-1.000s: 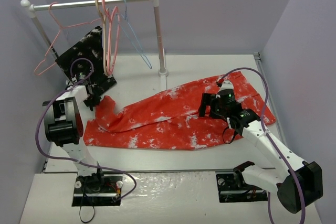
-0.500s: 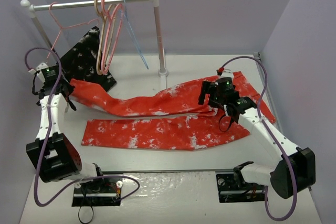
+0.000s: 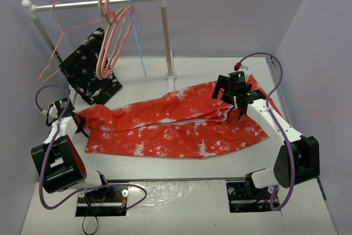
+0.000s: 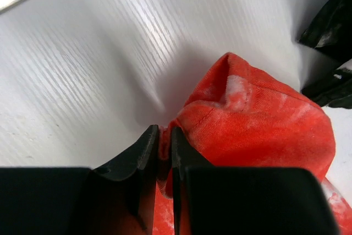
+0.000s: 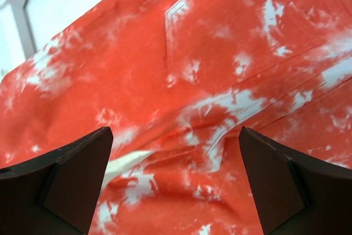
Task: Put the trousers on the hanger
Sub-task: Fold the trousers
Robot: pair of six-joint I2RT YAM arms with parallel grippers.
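L gripper pinched on trousers leg end, by counter left side; R gripper spread wide over pocket area.

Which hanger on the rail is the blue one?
The thin wire hanger hanging farthest right on the rail, nearest the right post. The others are pink or beige.

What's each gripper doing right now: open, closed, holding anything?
Left gripper: closed on a leg end of the trousers.
Right gripper: open over the trousers, holding nothing.
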